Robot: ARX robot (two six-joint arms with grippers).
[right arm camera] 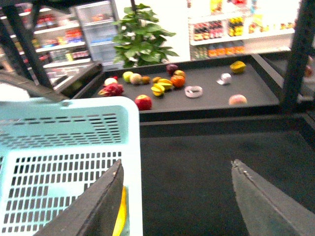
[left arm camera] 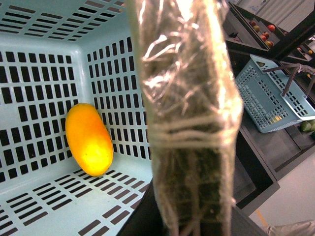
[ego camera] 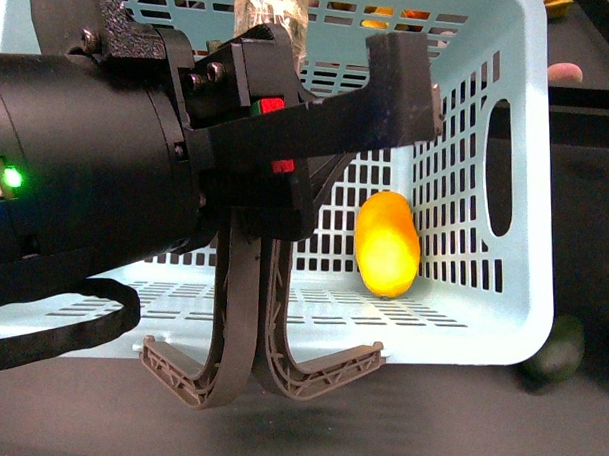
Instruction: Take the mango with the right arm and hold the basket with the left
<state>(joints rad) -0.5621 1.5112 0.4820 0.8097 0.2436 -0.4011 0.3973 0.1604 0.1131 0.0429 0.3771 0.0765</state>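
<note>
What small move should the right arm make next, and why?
Probably draw the right pincer back, away from the basket rim. The mango already rests inside the basket against its slotted wall, and the pincer is open and empty, so nothing seems left for it to grasp.

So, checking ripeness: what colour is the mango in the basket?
The mango is bright yellow-orange; left wrist view shows it best.
</note>
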